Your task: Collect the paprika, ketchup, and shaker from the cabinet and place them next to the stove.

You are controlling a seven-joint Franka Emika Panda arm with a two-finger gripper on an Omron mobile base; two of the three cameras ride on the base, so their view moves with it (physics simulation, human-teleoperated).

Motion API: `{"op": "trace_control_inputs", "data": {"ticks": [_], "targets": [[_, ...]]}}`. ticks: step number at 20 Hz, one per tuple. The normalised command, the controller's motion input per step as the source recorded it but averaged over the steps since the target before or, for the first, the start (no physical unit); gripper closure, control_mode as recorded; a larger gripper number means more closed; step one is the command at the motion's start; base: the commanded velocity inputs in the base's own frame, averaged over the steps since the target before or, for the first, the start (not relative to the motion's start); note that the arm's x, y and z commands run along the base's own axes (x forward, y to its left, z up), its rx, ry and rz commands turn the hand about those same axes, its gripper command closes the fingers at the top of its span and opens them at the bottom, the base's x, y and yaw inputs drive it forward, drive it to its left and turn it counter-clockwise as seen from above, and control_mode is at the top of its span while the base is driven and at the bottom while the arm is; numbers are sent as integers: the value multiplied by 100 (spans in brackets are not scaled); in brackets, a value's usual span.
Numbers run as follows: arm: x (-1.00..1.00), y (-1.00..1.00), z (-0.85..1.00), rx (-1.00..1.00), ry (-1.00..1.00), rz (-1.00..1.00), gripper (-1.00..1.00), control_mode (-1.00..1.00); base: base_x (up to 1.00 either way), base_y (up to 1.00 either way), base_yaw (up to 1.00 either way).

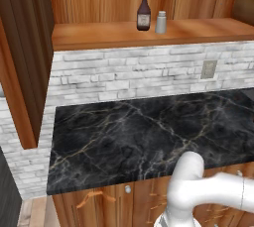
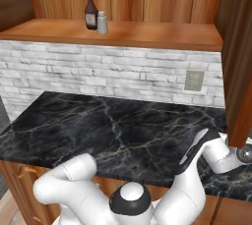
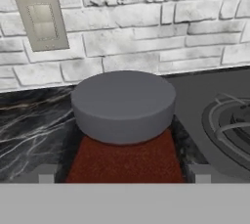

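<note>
Paprika [image 3: 124, 135] between wide jaws, ketchup [image 1: 143, 14] in cabinet [image 1: 149, 32]

We can read no text, brand, number or sign anywhere. The ketchup [image 1: 144, 14] bottle on the cabinet [image 1: 149, 33] shelf carries a pale label, but its printing is too blurred for us to read.

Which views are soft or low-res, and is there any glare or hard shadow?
Left base view: flat, even light, no glare; ketchup and shaker small and soft-edged. Right base view: the same, brick wall crisp enough. Hand view: paprika cap looms large, blurry at close range; no hard shadow.
</note>
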Motion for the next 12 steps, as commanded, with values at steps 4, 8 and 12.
{"op": "trace_control_inputs", "data": {"ticks": [4, 8, 12], "targets": [[-3, 31, 3, 0, 0, 0, -100, -100, 0, 0, 0], [0, 34, 15, -1, -1, 0, -100, -100, 0, 0, 0], [0, 37, 31, -5, -5, 0, -100, -100, 0, 0, 0]]}}
